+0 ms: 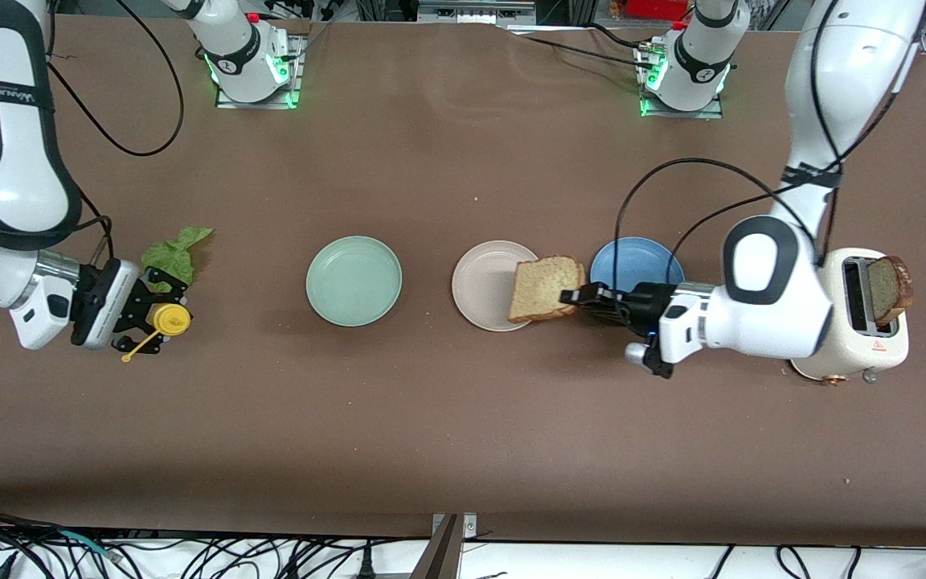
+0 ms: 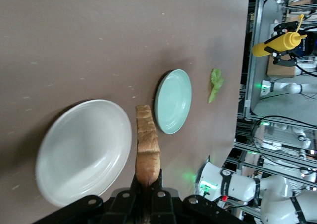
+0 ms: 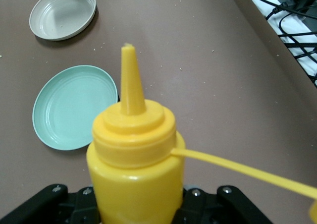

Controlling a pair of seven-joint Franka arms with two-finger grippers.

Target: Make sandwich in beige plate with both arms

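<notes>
- The right gripper (image 1: 144, 315) is at the right arm's end of the table, up over the brown top. It is clamped on a yellow squeeze bottle (image 1: 169, 319), and the bottle's pointed tip (image 3: 130, 80) sticks out past the fingers.
- A green lettuce leaf (image 1: 176, 252) lies flat on the table just beside that gripper, nearer the robots' edge.
- A mint-green plate (image 1: 354, 281) sits near the middle of the table.
- The beige plate (image 1: 482, 283) sits next to it, toward the left arm's end.
- A bread slice (image 1: 544, 288) hangs tilted over the beige plate's rim. The left gripper (image 1: 583, 295) pinches it tight by one edge.
- A blue plate (image 1: 636, 261) sits under the left gripper.
- A cream toaster (image 1: 873, 322) stands near the left arm's end, with a second bread slice (image 1: 887, 287) sticking out of its slot.
</notes>
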